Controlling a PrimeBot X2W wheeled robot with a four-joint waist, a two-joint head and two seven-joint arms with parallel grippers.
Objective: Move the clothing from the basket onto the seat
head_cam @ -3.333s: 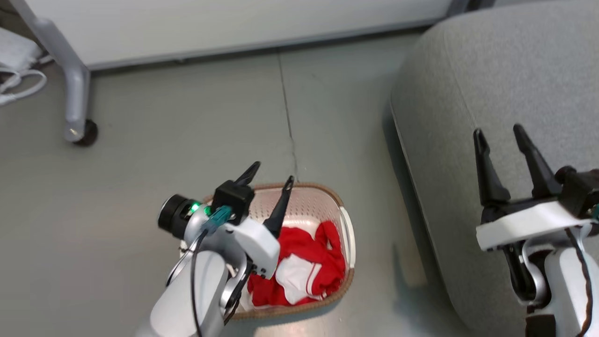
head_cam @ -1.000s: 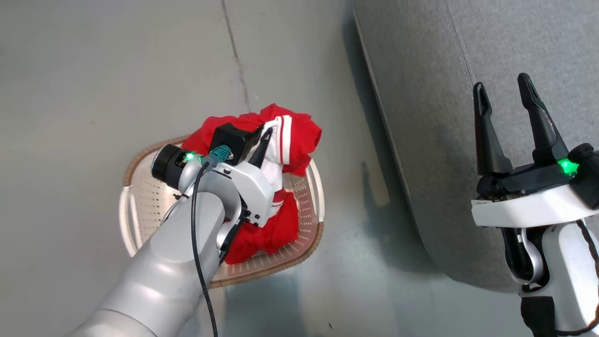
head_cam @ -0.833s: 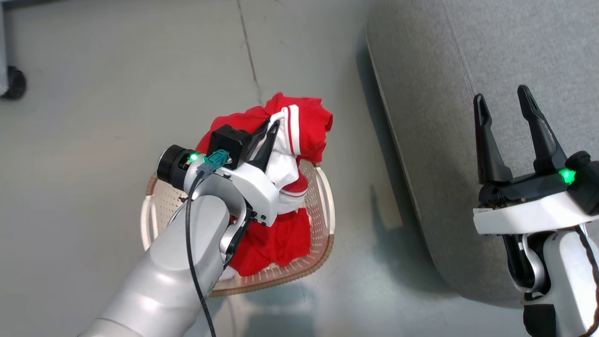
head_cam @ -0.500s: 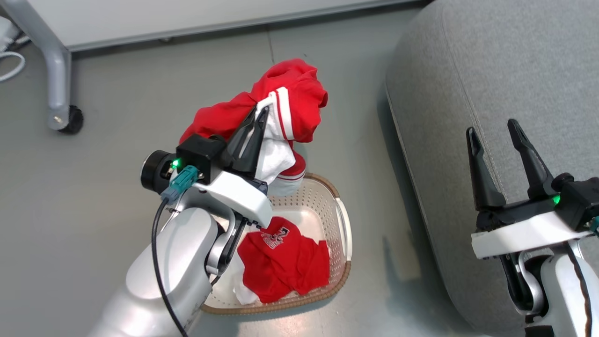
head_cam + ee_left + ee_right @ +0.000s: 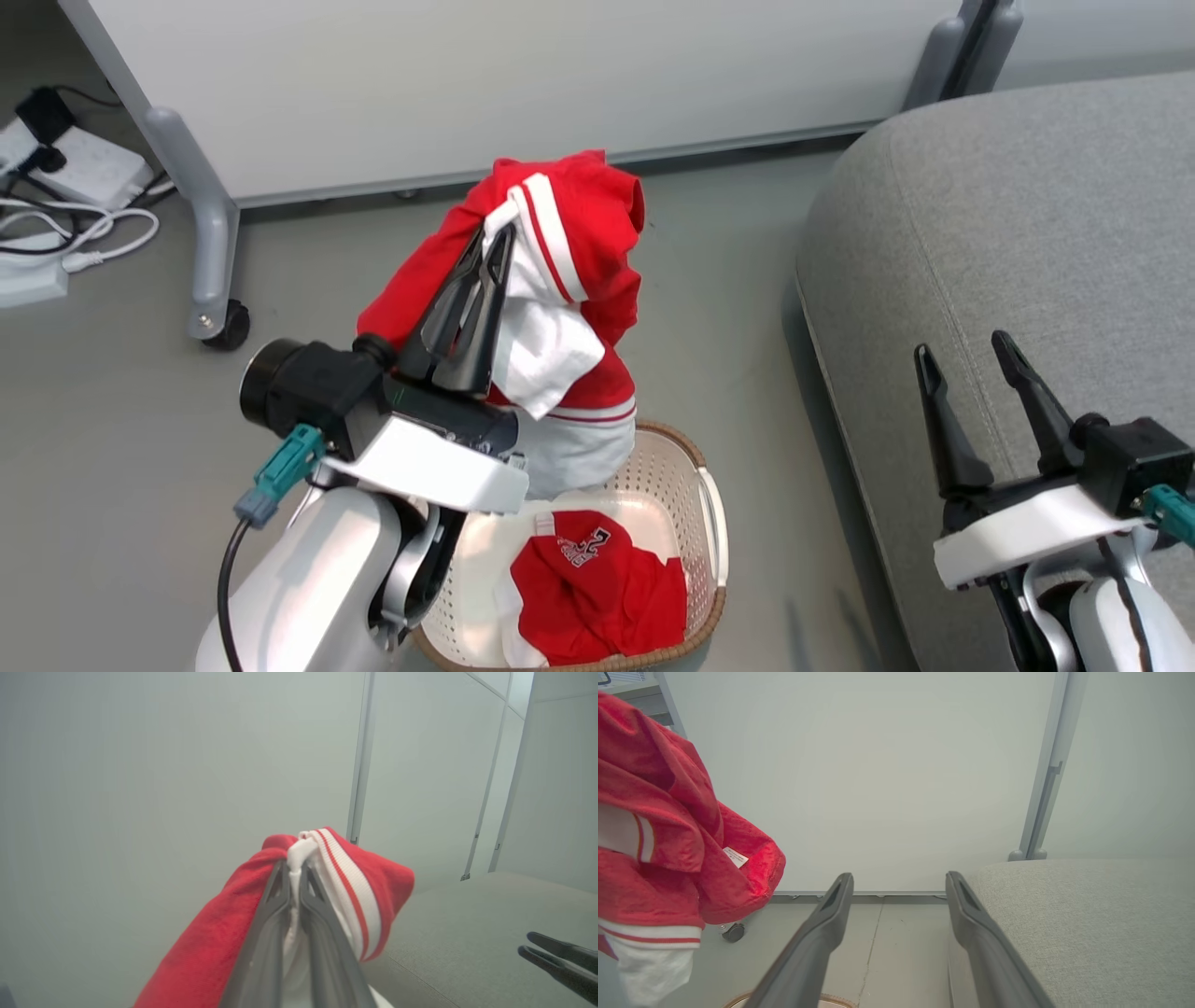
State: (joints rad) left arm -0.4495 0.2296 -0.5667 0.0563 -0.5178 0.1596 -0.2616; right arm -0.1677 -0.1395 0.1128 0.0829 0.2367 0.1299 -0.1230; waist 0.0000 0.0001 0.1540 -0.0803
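The clothing [image 5: 560,280] is now in two parts. One jersey [image 5: 569,205] is in the left claw [image 5: 495,233], whose fingers are pressed together on the white striped trim. The cloth folds over the tips and hangs down on both sides of the fingers. Its white lower hem hangs below the claw, close to the basket [image 5: 714,523] rim. I cannot tell if the hem is fully clear of the rim.

A second jersey [image 5: 597,597] lies crumpled on the basket floor, under the left wrist and well below the fingertips. Nothing is touching it.

The sofa [image 5: 1027,233] is to the right of the left claw, with a strip of floor between. No clothing is on the part of it that shows. The right claw [image 5: 962,343] is spread wide and holds nothing. It stands by the near edge of the sofa, fingers pointing forward.

I judge that the task is less than half done. The first jersey is lifted but not delivered. It must be carried to the right, across the gap, brought over the cushion and released there. After this the second jersey needs the same trip. The hanging cloth is long, so it could catch the basket rim or drag on the sofa edge on the way.
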